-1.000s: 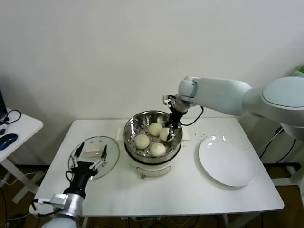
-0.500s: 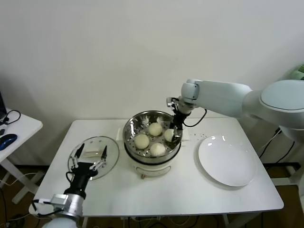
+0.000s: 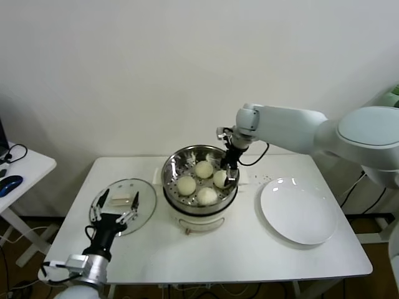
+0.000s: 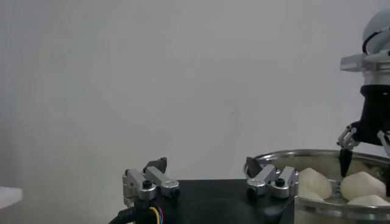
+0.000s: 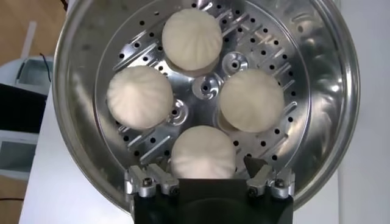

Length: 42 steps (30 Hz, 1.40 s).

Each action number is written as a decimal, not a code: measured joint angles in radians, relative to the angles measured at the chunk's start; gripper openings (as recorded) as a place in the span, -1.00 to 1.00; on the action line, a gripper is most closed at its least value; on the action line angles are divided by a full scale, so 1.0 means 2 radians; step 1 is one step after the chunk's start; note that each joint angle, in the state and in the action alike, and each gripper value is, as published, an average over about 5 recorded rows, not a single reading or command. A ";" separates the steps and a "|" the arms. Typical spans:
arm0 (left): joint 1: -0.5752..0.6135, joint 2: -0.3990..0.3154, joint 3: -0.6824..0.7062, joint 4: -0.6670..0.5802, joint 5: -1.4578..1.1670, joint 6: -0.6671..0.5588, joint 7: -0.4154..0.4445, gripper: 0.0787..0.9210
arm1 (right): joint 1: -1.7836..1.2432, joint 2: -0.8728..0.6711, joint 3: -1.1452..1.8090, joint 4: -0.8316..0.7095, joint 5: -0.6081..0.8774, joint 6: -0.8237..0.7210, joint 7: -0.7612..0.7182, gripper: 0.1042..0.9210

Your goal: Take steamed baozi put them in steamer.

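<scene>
The steamer point(image 3: 169, 169), a shiny perforated steel basket on a cream pot base, stands mid-table. Four baozi lie in it: one at the back point(image 3: 204, 169), one left point(image 3: 186, 185), one front point(image 3: 207, 195), one right point(image 3: 219, 179). My right gripper point(image 3: 228, 172) hangs over the steamer's right side. In the right wrist view it point(image 5: 207, 168) is open, its fingers either side of the nearest baozi point(image 5: 203, 155) with gaps showing. My left gripper point(image 3: 120, 200) is open and empty above the glass lid point(image 3: 144, 187); it also shows in the left wrist view point(image 4: 204, 165).
A flat white plate point(image 3: 299, 212) lies bare to the right of the steamer. The glass lid rests at the table's left with a small pale block at its centre. A side table with a blue mouse point(image 3: 9, 182) stands at the far left.
My right gripper has let go of the right-hand baozi, which now lies on the steamer floor. The left arm has not moved.
</scene>
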 measured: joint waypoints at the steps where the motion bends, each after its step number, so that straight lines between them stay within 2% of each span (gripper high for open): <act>1: 0.000 0.000 0.000 0.000 0.000 0.000 0.000 0.77 | 0.001 -0.001 0.001 0.001 0.000 0.000 -0.001 0.76; 12: 0.003 0.002 -0.004 0.002 -0.006 -0.002 0.000 0.77 | 0.018 -0.025 0.025 0.028 0.014 0.005 0.006 0.76; 21: 0.004 0.005 -0.014 0.004 -0.017 -0.005 0.000 0.77 | 0.001 -0.094 0.104 0.079 -0.009 0.011 0.059 0.76; 32: -0.003 0.003 -0.016 0.003 -0.012 -0.008 0.000 0.77 | -0.079 -0.192 0.268 0.140 -0.066 0.022 0.133 0.76; 42: -0.003 0.000 -0.015 -0.001 0.000 -0.016 0.001 0.77 | -0.245 -0.278 0.483 0.220 -0.123 0.040 0.215 0.76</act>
